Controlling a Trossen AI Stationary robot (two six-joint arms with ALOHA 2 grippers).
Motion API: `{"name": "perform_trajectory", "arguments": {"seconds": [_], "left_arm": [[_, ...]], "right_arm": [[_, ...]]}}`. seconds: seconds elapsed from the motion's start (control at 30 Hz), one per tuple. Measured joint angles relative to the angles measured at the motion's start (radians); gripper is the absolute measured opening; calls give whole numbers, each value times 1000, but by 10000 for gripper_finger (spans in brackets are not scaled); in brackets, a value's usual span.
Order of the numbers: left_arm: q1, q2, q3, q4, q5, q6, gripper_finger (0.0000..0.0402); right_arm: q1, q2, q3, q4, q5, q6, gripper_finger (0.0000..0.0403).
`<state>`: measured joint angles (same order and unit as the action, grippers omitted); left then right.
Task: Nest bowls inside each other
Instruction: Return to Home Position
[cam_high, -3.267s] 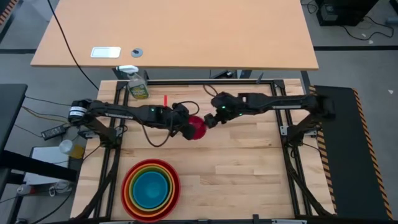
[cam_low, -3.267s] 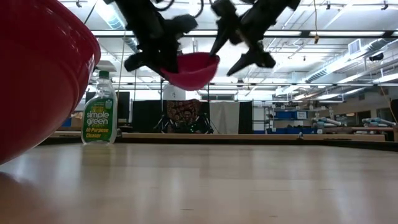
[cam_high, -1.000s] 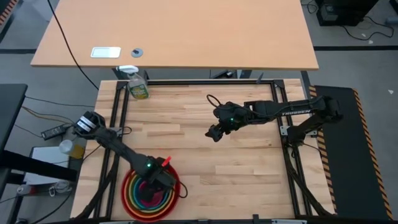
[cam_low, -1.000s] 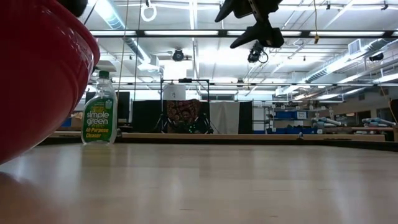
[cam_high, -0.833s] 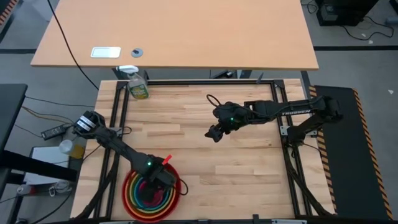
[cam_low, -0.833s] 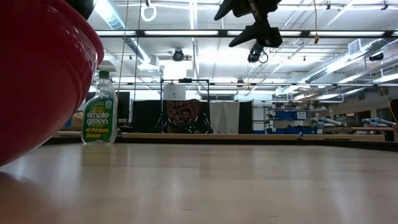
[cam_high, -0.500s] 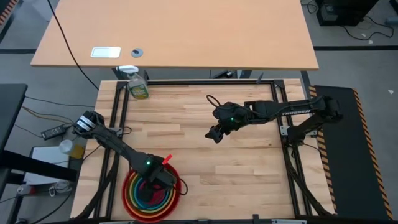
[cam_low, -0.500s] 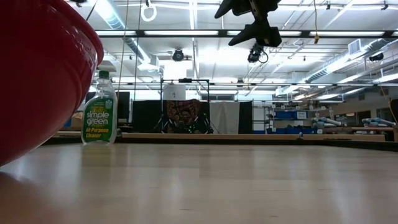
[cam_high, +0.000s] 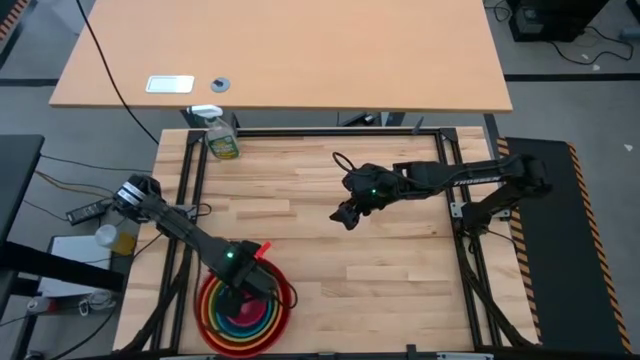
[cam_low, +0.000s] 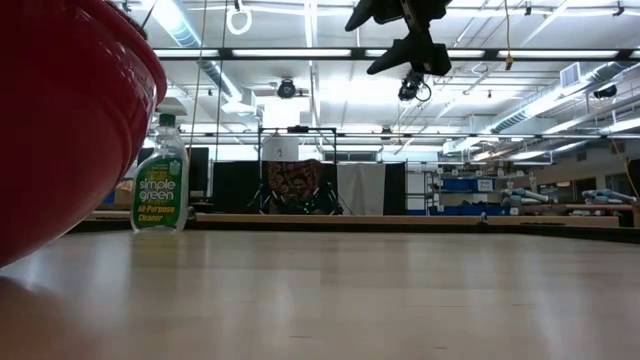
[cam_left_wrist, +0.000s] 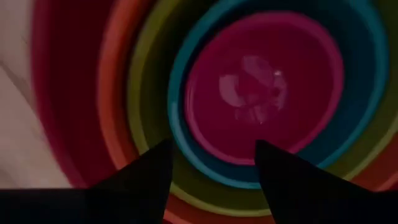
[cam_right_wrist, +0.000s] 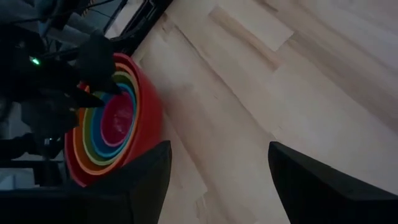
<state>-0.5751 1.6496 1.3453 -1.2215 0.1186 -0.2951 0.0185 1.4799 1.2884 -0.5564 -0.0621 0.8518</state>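
Pink bowl (cam_left_wrist: 264, 87) sits innermost in the nest. Blue bowl (cam_left_wrist: 177, 74) is around it, then green bowl (cam_left_wrist: 149, 68), orange bowl (cam_left_wrist: 118, 62), and red bowl (cam_left_wrist: 68, 81) outermost. Left gripper (cam_left_wrist: 212, 144) hangs just above the stack, fingers spread wide and empty, with the pink bowl straight ahead of the tips. Right gripper (cam_high: 344, 215) is up in the air over mid-table, well apart from the stack, fingers also wide and holding nothing. Spray bottle (cam_high: 222, 140) stands far from both grippers.
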Motion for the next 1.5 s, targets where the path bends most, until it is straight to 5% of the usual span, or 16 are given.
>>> {"name": "perform_trajectory", "arguments": {"seconds": [0.3,0.77,1.17,1.5], "left_arm": [[21,-165,-24,135,-137,73,194],[342,-582,-330,552,-148,10,147],[486,-979,-656,916,-162,-164,143],[580,-1285,-888,1040,-212,-288,143]], "right_arm": [[23,-102,0,22,190,-97,272],[153,-267,-92,205,462,-213,253],[160,-512,-407,381,472,-111,222],[77,-729,-803,731,323,34,196]]}}
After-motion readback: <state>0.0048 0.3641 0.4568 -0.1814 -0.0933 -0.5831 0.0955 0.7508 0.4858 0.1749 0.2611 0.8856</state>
